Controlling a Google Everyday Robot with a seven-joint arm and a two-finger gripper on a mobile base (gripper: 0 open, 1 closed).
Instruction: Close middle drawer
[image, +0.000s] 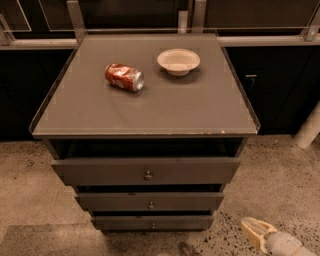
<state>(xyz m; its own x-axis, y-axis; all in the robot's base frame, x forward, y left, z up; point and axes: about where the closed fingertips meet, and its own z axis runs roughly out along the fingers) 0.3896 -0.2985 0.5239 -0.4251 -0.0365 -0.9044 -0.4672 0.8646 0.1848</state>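
The cabinet (145, 107) has three dark grey-brown drawers. The middle drawer (115, 202) has a small round knob at its centre. Its front sits slightly behind the top drawer's front, with a dark gap above it. My gripper (248, 228) is low at the bottom right, above the floor. It is to the right of the middle drawer's right end, apart from it. Its cream fingers (256, 232) point up and left and are slightly apart, holding nothing.
The top drawer (100, 171) stands out furthest. The bottom drawer (120, 222) is narrowest. A crushed red can (124, 77) and a beige bowl (178, 61) lie on the cabinet top. Dark cabinets stand behind, and a white post (309, 127) at the right. The floor is speckled.
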